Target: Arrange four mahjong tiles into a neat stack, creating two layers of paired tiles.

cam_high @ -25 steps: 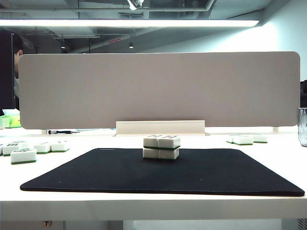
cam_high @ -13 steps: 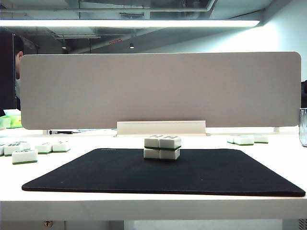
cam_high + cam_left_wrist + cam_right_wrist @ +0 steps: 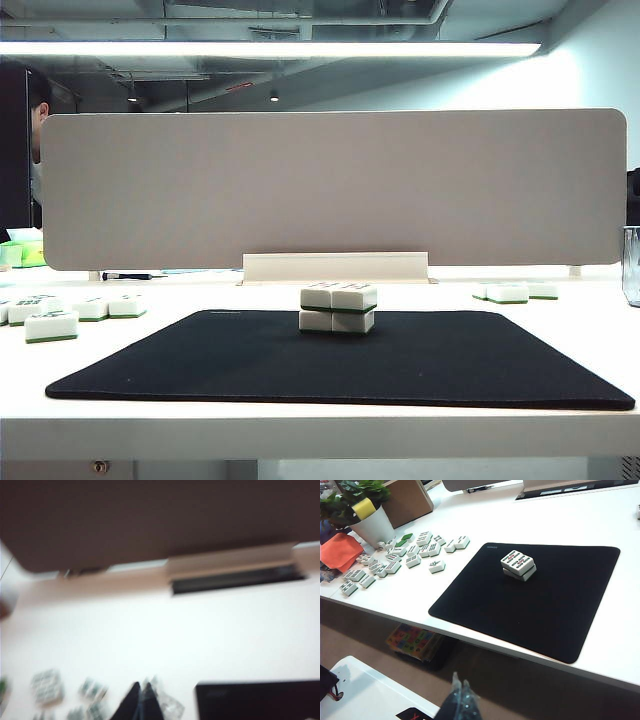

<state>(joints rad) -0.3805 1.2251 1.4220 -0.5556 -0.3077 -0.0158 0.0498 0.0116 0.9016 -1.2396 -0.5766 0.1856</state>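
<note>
From the outside view we are looking at the stack (image 3: pixel 338 308) sitting near the back edge of the black mat (image 3: pixel 340 365) on the surface (image 3: pixel 320 435). It is showing two tiles on top of two tiles, with thin green bands between. The top pair is sitting a tiny bit to the right of the bottom pair. Spare tiles (image 3: pixel 50 324) are lying off the mat on the left, and a few more (image 3: pixel 515 291) on the right. No arm is showing here.

In the left wrist view everything is blurry. We are seeing the left tool (image 3: pixel 139 702) with its two dark tips pressed together and holding nothing. Blurry loose tiles (image 3: pixel 47 686) are lying near it, and a corner of the mat (image 3: pixel 257 700) is showing.

In the right wrist view we are looking down at the stack (image 3: pixel 518 564) from well away. The right tool (image 3: pixel 460 700) is held high, out past the front edge of the surface, with its tips together and nothing in them.

We are thinking the stacking is done. So the good way now is pulling the arms away gently, keeping them high and wide of the stack, so nothing is bumping it.
</note>
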